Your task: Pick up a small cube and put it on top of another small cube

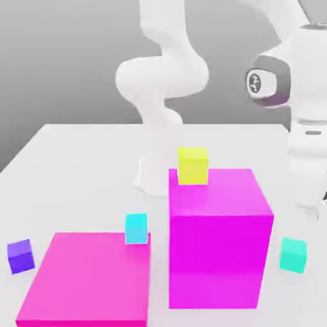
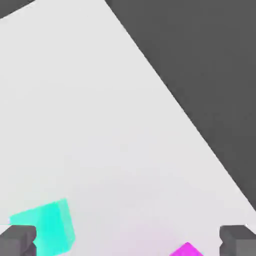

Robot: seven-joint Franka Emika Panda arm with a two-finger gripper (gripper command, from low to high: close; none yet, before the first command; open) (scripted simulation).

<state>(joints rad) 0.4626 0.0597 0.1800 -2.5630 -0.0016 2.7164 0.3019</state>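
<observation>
From the purple cube (image 1: pixel 20 255) past the magenta blocks (image 1: pixel 220 236), we find the small cube (image 1: pixel 293 254) on the bench (image 1: pixel 83 159) near its edge, off-centre beside one finger (image 2: pixel 17 241) of our wide, empty jaws.

White tabletop (image 1: pixel 76 166), plain grey backdrop (image 1: pixel 57 57), soft even light
</observation>
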